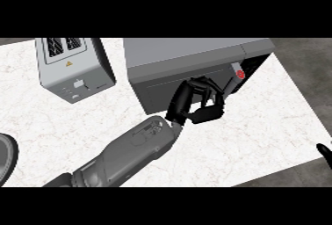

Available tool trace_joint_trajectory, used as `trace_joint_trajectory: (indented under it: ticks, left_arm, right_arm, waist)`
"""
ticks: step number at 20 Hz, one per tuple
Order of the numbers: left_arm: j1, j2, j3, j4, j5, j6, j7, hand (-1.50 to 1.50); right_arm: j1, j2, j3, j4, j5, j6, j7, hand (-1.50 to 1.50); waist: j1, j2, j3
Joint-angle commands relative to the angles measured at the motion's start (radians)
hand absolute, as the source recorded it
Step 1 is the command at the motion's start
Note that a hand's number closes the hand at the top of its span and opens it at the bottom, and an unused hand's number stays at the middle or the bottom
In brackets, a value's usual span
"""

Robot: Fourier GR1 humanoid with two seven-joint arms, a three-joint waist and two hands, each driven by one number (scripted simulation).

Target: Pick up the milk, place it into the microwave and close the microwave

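Fingers (202,88) of the left hand (194,103) curl, holding nothing, against the microwave (188,66) door (172,90), seemingly to push it shut, the milk hidden, presumably inside, while the right hand (324,154) rests at the table (259,127) edge.

A white marble-patterned counter top (259,132) fills the view; dark grey floor (304,66) borders the counter's right edge and far-left corner.

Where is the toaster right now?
In the head view the toaster stands at the counter's upper left, just left of the microwave.
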Motion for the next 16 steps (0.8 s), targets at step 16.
trace_joint_trajectory:
  ticks: [16]
  left_arm:
    - [-0.064,0.000,0.049,0.125,0.111,0.059,-0.146,1.50]
  right_arm:
    - [-0.032,-0.056,0.006,-0.051,-0.084,0.050,0.036,-1.50]
  waist:
    - [-0.026,0.025,0.001]
